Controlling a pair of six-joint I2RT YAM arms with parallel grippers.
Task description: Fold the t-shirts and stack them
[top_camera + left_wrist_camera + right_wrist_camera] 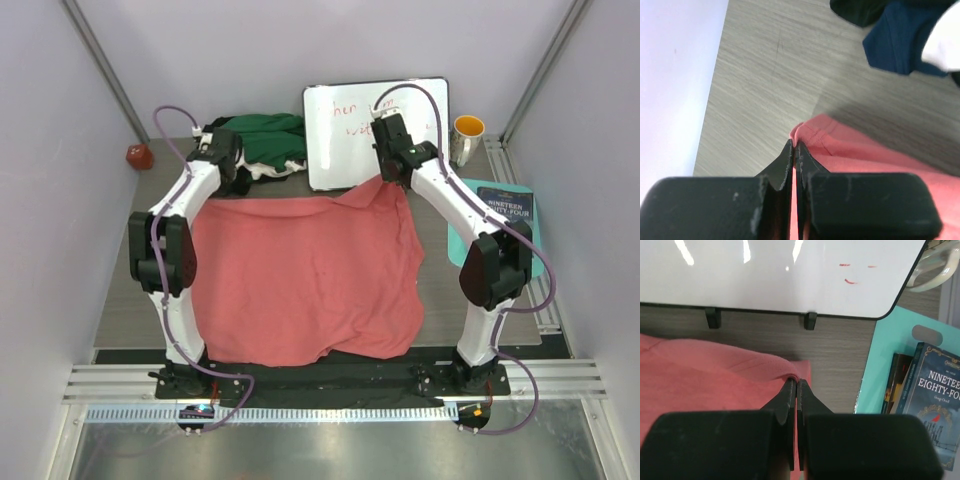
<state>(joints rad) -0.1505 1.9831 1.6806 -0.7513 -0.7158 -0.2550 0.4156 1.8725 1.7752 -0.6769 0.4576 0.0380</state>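
Note:
A salmon-pink t-shirt (305, 275) lies spread over the middle of the table. My left gripper (795, 145) is shut on its far left corner, with a thin strip of pink cloth (850, 150) between the jaws. My right gripper (797, 382) is shut on a raised fold at the shirt's far right edge (730, 370). In the top view both grippers, left (222, 168) and right (393, 168), stand at the shirt's far edge. A pile of other t-shirts, dark green (265, 140) over white and black, sits at the back left; in the left wrist view its cloth looks dark blue (900, 40).
A white board with red writing (375, 130) stands at the back, just beyond the right gripper. A mug (467, 138) is at the back right. A book (505, 210) lies on a teal mat (535, 255) at the right. A red object (139, 156) sits far left.

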